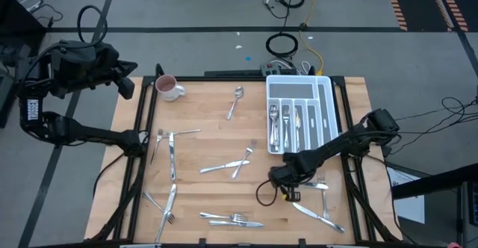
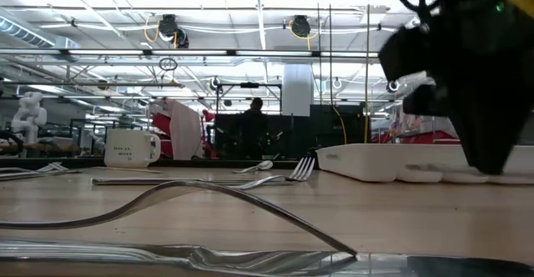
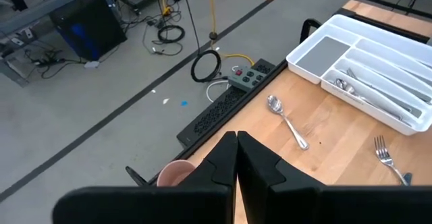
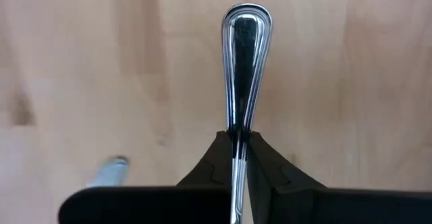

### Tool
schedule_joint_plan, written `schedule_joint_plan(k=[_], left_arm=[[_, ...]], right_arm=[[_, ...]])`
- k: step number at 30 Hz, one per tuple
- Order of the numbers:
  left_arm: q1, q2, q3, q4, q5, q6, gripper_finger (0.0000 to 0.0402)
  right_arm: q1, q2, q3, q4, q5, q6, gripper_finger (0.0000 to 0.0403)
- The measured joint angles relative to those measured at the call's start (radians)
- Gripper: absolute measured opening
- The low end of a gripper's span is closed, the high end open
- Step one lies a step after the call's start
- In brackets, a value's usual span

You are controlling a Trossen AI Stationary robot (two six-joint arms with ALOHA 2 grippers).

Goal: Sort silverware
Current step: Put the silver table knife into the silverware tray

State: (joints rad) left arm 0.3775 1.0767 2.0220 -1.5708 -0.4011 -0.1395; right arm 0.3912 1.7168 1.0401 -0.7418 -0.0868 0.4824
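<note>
Silverware lies scattered on the wooden table: a spoon (image 1: 236, 101), crossed pieces (image 1: 233, 162), forks and knives (image 1: 230, 219) along the near edge, and more at the left (image 1: 170, 155). Several pieces lie in the white tray (image 1: 300, 113) at the far right. My right gripper (image 4: 237, 143) stands just in front of the tray, points down and is shut on one slim silver piece (image 4: 244, 62). Which kind of piece it is stays hidden. My left gripper (image 3: 236, 143) hangs shut and empty above the table's far left corner, over the mug (image 1: 168, 88). My right gripper pinches the silver piece's shaft (image 4: 237, 135) between its two fingertips, just behind the broad rounded handle end (image 4: 247, 23). The fingers come from above, pointing down. The handle end sticks out beyond the fingertips. The piece's other end is hidden behind the gripper.
A fork (image 1: 318, 181) and a knife (image 1: 320, 214) lie close to my right gripper on the table's near right. A cable coil and a power strip (image 1: 282, 67) lie on the floor beyond the far edge. People and shop fittings show far behind the table in the low view.
</note>
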Motion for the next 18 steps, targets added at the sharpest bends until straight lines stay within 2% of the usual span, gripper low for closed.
schedule_joint_plan(k=[5,10,13,18], left_arm=[[0.0,0.0,0.0,0.0,0.0,0.022,0.0013],[0.0,0.0,0.0,0.0,0.0,0.042,0.0013],[0.0,0.0,0.0,0.0,0.0,0.044,0.0013],[0.0,0.0,0.0,0.0,0.0,0.049,0.0013]], right_arm=[[-0.004,-0.001,0.091,-0.017,0.001,-0.004,0.0],[-0.013,-0.002,0.204,-0.114,0.006,-0.086,0.0],[-0.029,-0.002,0.282,-0.186,0.025,-0.196,0.0],[-0.083,-0.004,0.399,-0.326,0.051,-0.476,0.0]])
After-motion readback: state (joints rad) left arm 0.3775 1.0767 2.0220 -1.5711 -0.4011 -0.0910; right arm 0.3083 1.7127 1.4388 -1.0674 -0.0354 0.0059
